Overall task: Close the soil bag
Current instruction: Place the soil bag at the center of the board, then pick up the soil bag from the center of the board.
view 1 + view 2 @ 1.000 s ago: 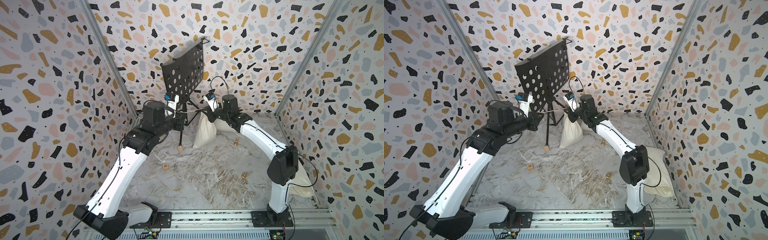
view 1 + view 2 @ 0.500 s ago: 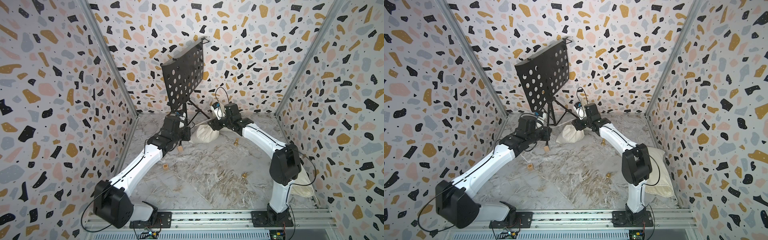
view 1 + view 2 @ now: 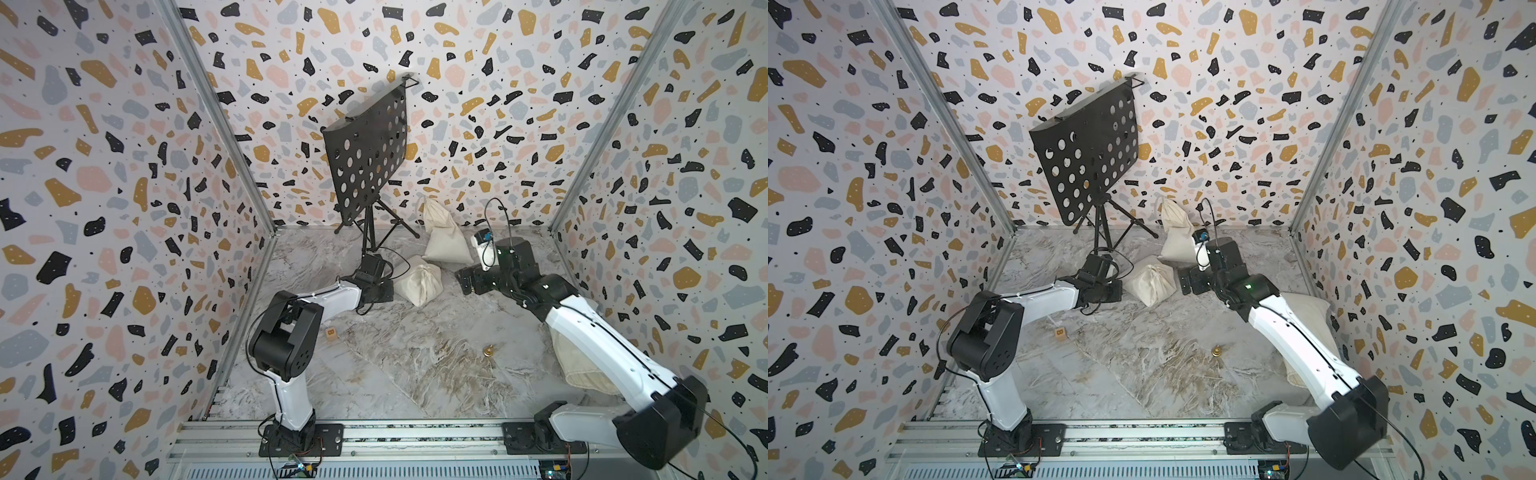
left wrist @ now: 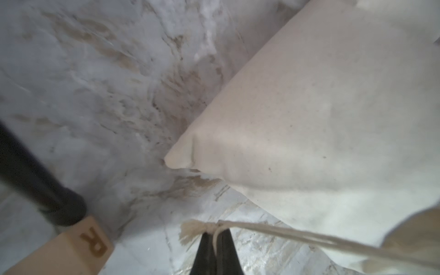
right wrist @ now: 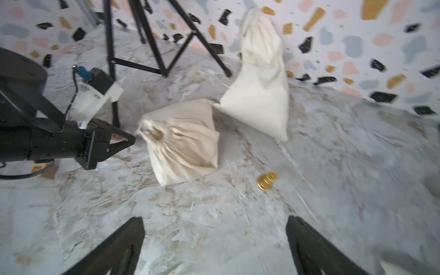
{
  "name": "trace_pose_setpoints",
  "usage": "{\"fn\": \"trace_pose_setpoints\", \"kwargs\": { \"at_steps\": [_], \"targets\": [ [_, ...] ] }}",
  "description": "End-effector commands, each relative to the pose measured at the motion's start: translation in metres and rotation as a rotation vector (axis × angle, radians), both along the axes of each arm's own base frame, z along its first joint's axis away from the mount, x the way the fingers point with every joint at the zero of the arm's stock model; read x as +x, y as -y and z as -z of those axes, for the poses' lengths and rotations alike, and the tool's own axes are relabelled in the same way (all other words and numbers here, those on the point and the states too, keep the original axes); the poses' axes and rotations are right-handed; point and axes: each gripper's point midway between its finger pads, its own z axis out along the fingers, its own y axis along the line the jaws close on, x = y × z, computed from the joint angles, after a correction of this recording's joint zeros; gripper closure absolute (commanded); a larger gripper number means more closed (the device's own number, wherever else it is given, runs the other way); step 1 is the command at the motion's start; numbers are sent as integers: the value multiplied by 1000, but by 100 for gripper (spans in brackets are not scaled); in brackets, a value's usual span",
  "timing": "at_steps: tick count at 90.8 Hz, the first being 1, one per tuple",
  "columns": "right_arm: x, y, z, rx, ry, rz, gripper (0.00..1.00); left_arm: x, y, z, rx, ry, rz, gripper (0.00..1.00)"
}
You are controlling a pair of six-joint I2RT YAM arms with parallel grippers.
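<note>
Cream cloth soil bag (image 3: pixel 417 284) is lying on the marble floor (image 3: pixel 415 365) near the music stand (image 3: pixel 365 153), mouth cinched (small gap showing at the gather). Its drawstring (image 4: pixel 285 234) is being pinched by the left gripper (image 4: pixel 215 235); the right gripper (image 5: pixel 215 222) is hanging spread wide, apart from the bag.

A black perforated music stand (image 3: pixel 365 158) rises by the back wall. A wooden B block (image 3: pixel 331 332) and a brass piece (image 3: pixel 489 351) lie well apart on the marbled tabletop (image 3: pixel 415 374).

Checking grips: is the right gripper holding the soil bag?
No, the right wrist view shows the right gripper open and empty, apart from the soil bag.
</note>
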Motion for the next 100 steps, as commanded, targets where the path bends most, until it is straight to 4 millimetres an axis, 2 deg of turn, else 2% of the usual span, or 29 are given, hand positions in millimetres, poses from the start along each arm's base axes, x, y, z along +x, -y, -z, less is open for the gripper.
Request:
{"fn": "trace_pose_setpoints", "kwargs": {
  "at_steps": [1,9,15,25,37,56,66,71,80,90,100],
  "targets": [
    [-29,74,35,-154,-79,304,0,16,6,-20,22,91,5,100],
    [-55,124,46,-243,-72,489,0,13,-4,-32,54,134,-4,82],
    [-73,153,48,-285,-70,599,0,8,-12,-44,77,169,-5,69],
    [-97,189,47,-331,-61,769,0,-3,-28,-77,101,255,-22,48],
    [-120,219,40,-364,-63,927,0,-20,-48,-114,118,364,-46,28],
    [-183,270,29,-368,-87,1230,0,-34,-75,-156,86,441,-83,23],
    [-208,283,40,-285,-145,1348,0,-37,-79,-157,97,433,-82,22],
    [-214,286,48,-267,-183,1387,0,-38,-79,-157,92,438,-81,22],
    [-212,283,69,-228,-277,1402,0,-38,-81,-159,95,443,-82,22],
    [-196,273,97,-131,-337,1360,0,-39,-82,-160,92,444,-81,22],
    [-183,270,114,-65,-338,1336,1,-40,-81,-161,82,443,-79,22]
  ]
}}
